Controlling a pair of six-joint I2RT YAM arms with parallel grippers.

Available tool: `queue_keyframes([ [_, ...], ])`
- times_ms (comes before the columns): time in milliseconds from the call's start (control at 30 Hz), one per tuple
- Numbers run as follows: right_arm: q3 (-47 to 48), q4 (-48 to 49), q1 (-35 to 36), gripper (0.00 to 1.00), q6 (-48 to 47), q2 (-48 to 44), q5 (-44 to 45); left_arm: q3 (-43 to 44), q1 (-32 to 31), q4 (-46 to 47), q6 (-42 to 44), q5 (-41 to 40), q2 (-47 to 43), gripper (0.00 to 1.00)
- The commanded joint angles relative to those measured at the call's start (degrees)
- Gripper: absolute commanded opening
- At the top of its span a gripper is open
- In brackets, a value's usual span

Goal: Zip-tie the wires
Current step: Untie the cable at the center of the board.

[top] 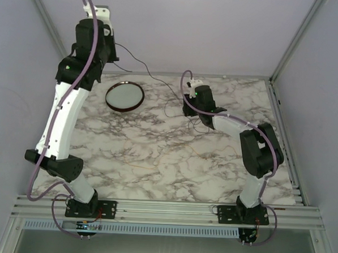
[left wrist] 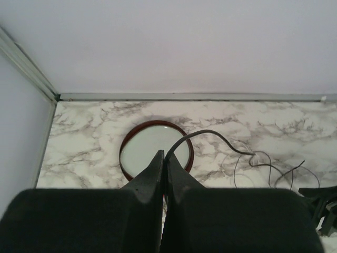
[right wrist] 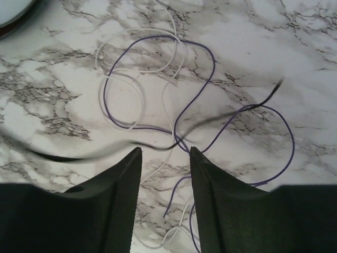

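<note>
- Bases of both arms sit bolted to the rail at the near edge of the marble tabletop [top: 117, 141].
- Out from the near right corner, the right tool [right wrist: 164, 150] hangs low over the tabletop past its middle, pointing down at the wires [right wrist: 178, 138].
- Its fingers [right wrist: 118, 195] stand partly apart, with a clear gap between the tips. They clamp nothing.
- Thin purple and white strands show through that gap and lie loose on the marble. Whether the fingertips touch them cannot be told.
- Just beyond the right tool's tips, the wires spread in loose overlapping loops, white, purple and black. They lie flat on the tabletop, right of centre in the overhead view.
- One black strand crosses the bundle just ahead of the tips, and its free end lies off to the right in the wrist view.
- Farther back and to the left, a round dark-rimmed dish [top: 108, 98] rests on the tabletop, well apart from the loops. Its pale inside faces up.
- The left arm [top: 62, 115] stands tall at the near left corner, carrying the left tool [left wrist: 164, 154] above the dish.
- That tool's fingers are pressed fully together and pinch a black wire [left wrist: 208, 130] at their tips.
- From the pinch the black wire arcs up and to the right. It then drops toward the loops on the tabletop beside the right tool.
</note>
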Motion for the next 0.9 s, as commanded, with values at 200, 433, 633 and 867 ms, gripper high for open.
queue_keyframes([
  [200,6.6,8.9,-1.1,0.22,2.1,7.2,2.0,2.5,3.8,-3.5,0.0,3.7,-5.2,0.0],
  [433,6.1,8.4,-1.3,0.43,4.4,6.5,-0.8,0.2,4.0,-3.9,0.2,3.9,-7.3,0.0],
  [633,6.4,5.7,-1.3,0.49,5.8,6.2,0.5,-3.4,4.1,-2.2,0.4,3.0,-8.4,0.0],
  [867,4.4,12.5,0.5,0.7,4.0,0.8,-9.9,-3.4,4.2,-1.9,0.6,4.0,-8.3,0.0],
])
